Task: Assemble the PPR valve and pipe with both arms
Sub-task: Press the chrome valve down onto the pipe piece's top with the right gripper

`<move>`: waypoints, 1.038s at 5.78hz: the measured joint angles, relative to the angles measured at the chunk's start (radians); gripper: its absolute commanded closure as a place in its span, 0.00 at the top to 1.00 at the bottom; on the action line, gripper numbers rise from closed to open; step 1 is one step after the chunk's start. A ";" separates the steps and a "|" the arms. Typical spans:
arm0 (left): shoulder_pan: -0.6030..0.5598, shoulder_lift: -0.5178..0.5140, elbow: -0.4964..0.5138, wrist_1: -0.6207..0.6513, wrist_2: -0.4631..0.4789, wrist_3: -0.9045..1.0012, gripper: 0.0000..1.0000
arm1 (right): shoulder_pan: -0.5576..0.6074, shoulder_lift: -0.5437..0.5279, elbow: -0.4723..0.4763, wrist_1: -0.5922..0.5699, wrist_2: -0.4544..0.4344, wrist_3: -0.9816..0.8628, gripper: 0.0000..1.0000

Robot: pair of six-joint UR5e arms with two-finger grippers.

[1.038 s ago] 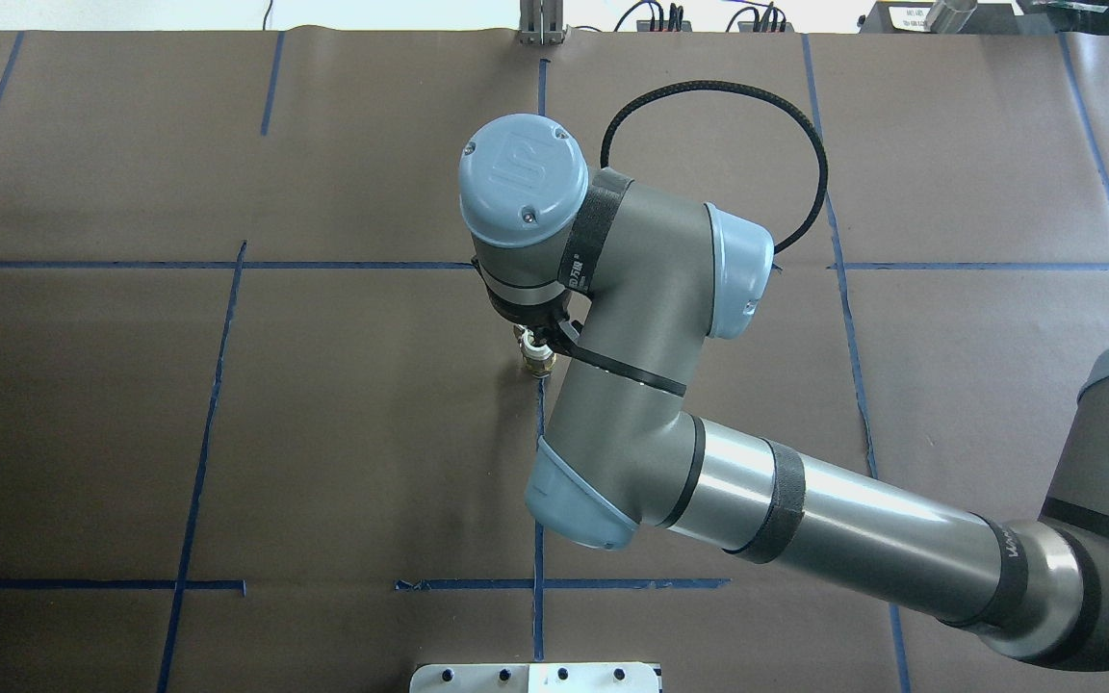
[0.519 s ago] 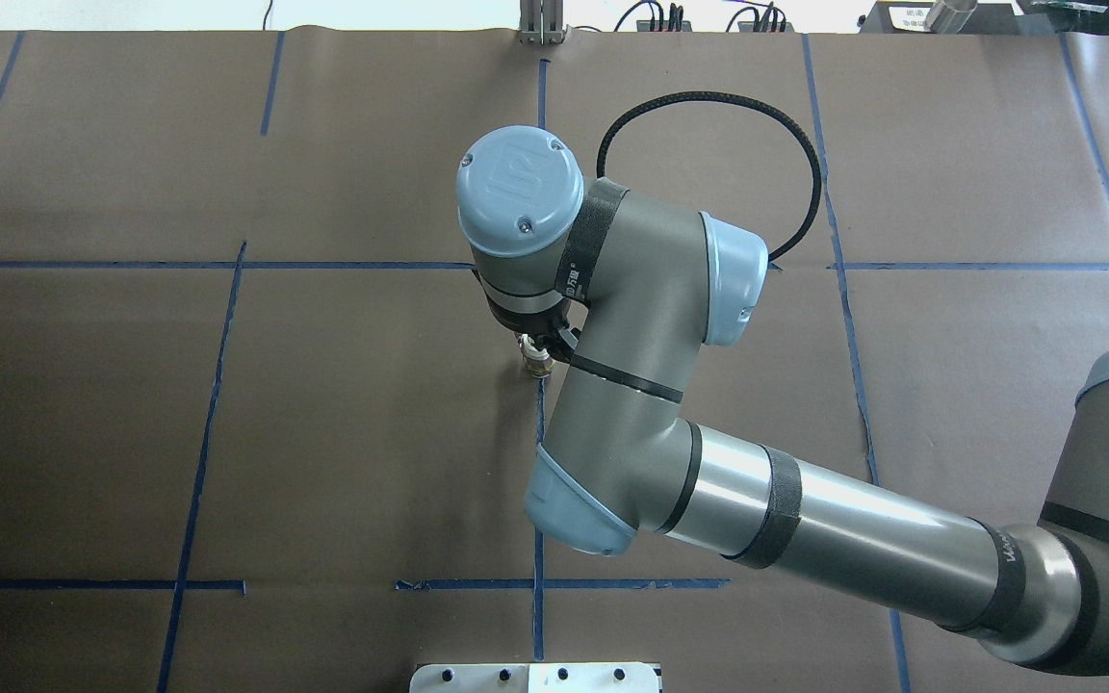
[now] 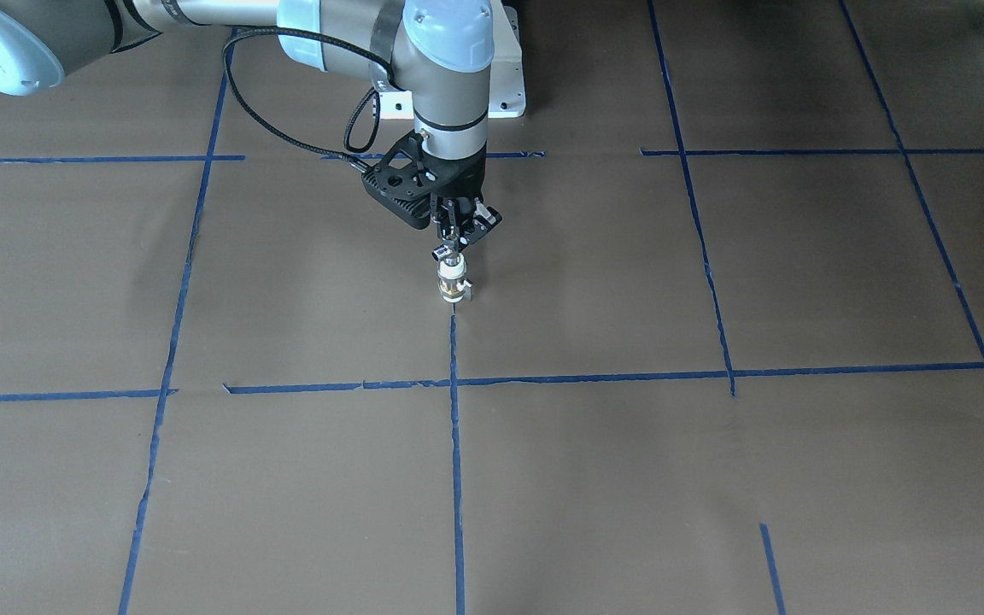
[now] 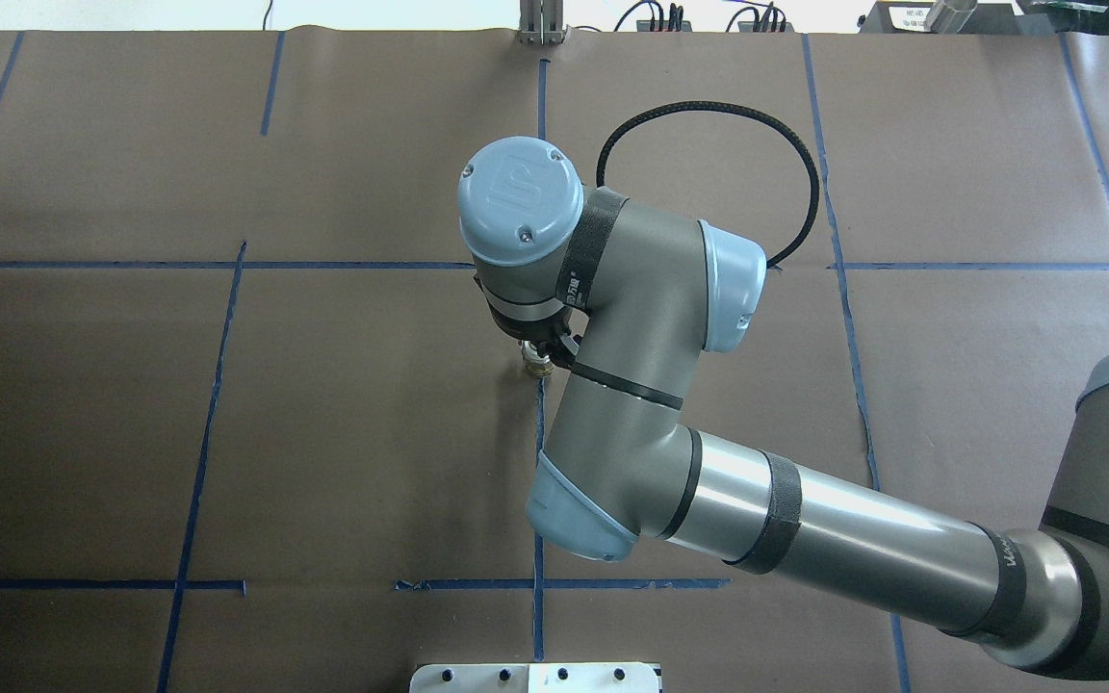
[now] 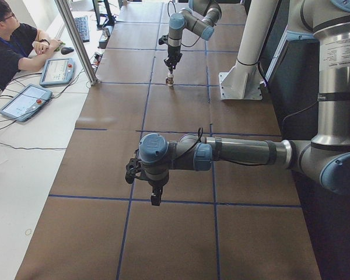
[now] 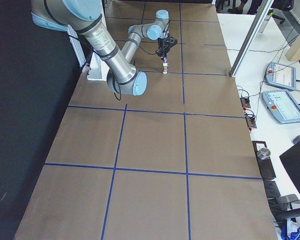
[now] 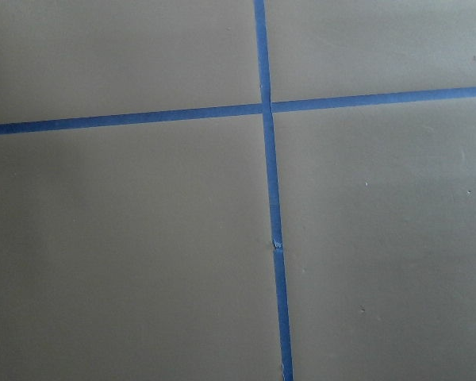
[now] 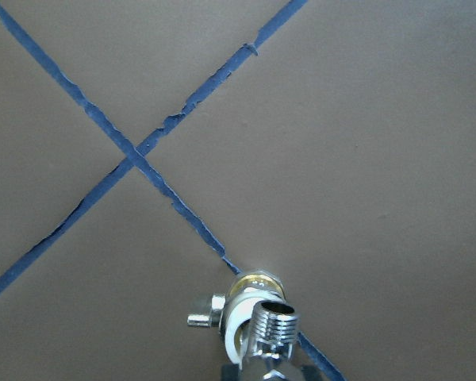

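The PPR valve (image 3: 453, 286) stands upright on the brown table on a blue tape line, with white ends, a brass middle and a small side lever (image 8: 201, 315). The chrome pipe (image 3: 444, 253) sits on top of the valve; its threaded stub (image 8: 271, 321) fills the bottom of the right wrist view. My right gripper (image 3: 456, 235) points straight down and is shut on the pipe. In the overhead view the right wrist hides it, and only the valve (image 4: 537, 362) peeks out. My left gripper (image 5: 156, 197) hangs over bare table far from the parts; I cannot tell whether it is open.
Blue tape lines (image 3: 453, 444) divide the brown paper table. The white pedestal base (image 3: 505, 81) stands behind the valve. A metal post (image 5: 76, 41) and operator tablets (image 5: 24, 100) are at the table's far side, where a person sits.
The right wrist has shifted slightly. The valve has stayed in place.
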 measured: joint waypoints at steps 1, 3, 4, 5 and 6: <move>0.000 0.000 0.000 0.000 0.000 0.000 1.00 | -0.001 0.000 -0.005 0.000 -0.001 -0.002 0.02; 0.000 0.000 0.000 0.000 0.000 0.000 1.00 | -0.001 0.001 -0.019 0.002 -0.001 -0.014 0.26; 0.000 0.000 0.000 0.000 0.000 0.000 1.00 | -0.001 0.001 -0.029 0.004 -0.001 -0.033 0.48; 0.000 0.000 0.000 0.000 0.000 0.000 1.00 | 0.000 0.002 -0.033 0.004 0.001 -0.054 0.99; 0.000 0.000 0.000 0.000 0.000 0.000 1.00 | 0.000 0.002 -0.034 0.005 0.002 -0.067 1.00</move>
